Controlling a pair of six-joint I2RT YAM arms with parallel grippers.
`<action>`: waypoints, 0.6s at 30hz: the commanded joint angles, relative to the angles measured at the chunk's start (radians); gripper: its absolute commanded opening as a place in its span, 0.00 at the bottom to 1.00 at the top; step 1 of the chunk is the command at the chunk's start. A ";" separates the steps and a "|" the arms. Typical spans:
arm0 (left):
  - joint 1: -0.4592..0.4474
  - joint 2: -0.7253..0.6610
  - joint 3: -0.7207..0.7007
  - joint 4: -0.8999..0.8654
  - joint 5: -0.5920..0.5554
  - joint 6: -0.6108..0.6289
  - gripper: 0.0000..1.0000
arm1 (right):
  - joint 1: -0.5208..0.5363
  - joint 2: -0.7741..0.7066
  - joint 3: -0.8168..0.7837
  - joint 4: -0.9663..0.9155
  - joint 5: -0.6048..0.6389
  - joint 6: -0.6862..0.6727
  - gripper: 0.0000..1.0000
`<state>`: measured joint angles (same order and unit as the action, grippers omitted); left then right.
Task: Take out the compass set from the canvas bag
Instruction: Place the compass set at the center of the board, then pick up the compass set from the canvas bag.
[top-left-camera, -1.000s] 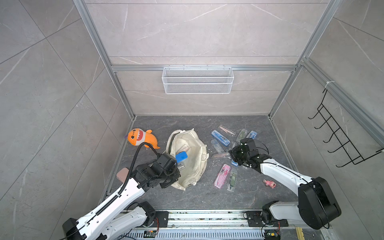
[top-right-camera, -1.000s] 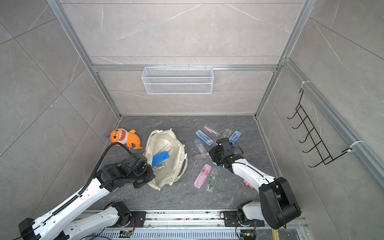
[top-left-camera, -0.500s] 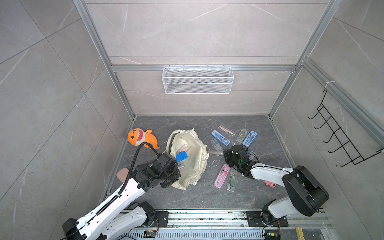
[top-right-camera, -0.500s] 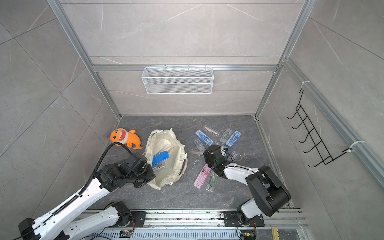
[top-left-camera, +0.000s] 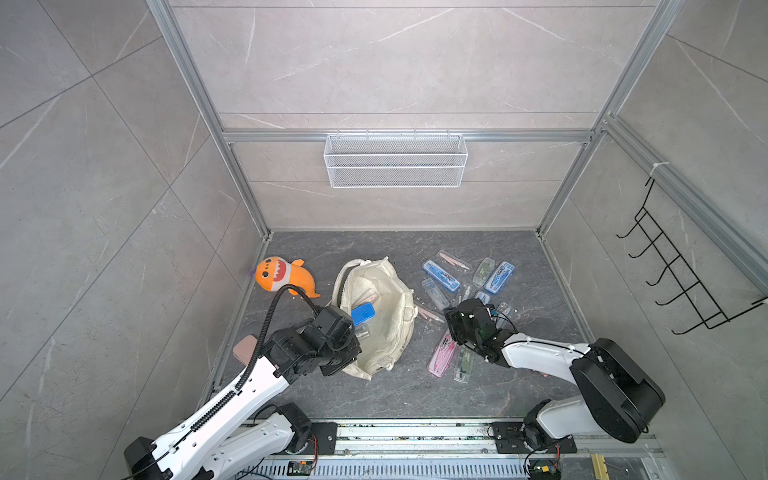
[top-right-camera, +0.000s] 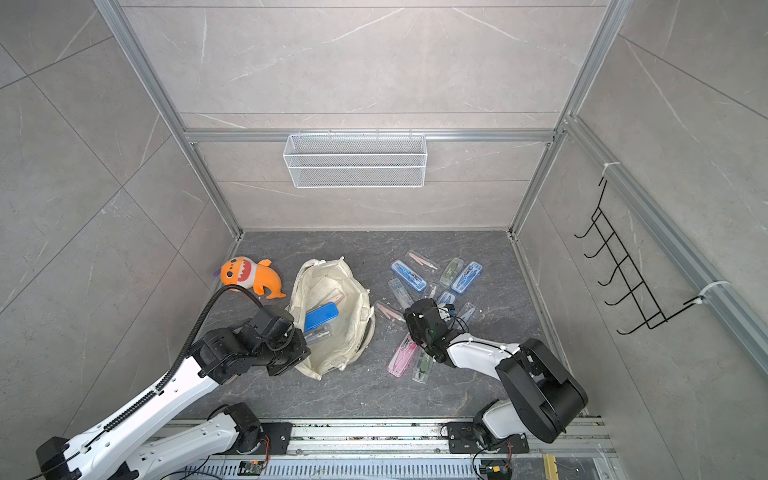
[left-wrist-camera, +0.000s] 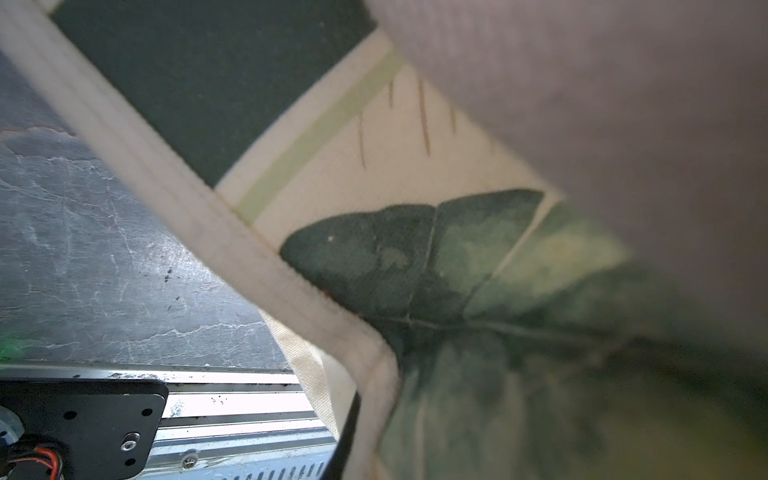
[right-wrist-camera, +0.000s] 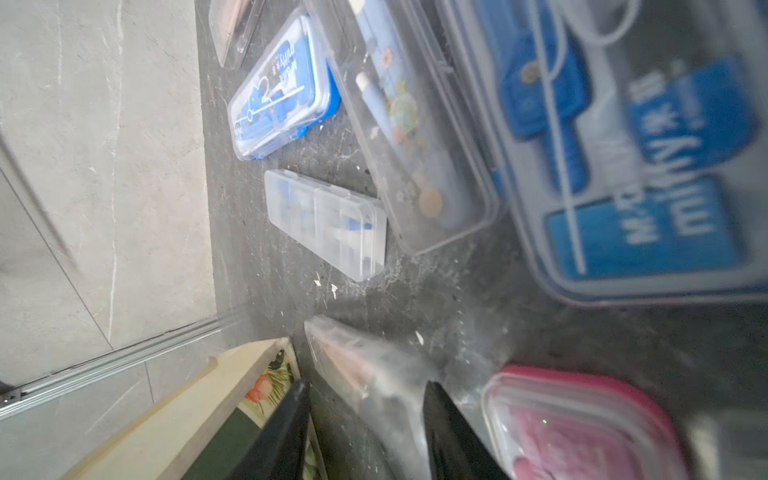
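text | "miffy" beside "M&G" — blurred blue compass case (right-wrist-camera: 648, 174) | same words — sharper blue compass case (right-wrist-camera: 279, 89)

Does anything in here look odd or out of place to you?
Yes: an orange plush shark lies near the canvas bag, a toy amid plastic stationery cases. Small white flecks also litter the dark floor near the cases.
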<state>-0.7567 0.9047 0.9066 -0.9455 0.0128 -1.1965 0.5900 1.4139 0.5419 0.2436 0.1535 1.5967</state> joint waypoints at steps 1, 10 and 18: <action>0.003 -0.013 0.022 0.018 0.022 0.013 0.00 | 0.007 -0.077 0.004 -0.136 0.014 -0.058 0.52; 0.003 -0.026 0.001 -0.005 0.032 0.010 0.00 | 0.102 -0.171 0.342 -0.522 0.011 -0.430 0.50; 0.002 -0.046 -0.021 -0.027 0.029 0.004 0.00 | 0.335 -0.108 0.579 -0.625 0.052 -0.688 0.46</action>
<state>-0.7567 0.8795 0.8879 -0.9508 0.0208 -1.1965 0.8738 1.2758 1.0779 -0.2821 0.1722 1.0576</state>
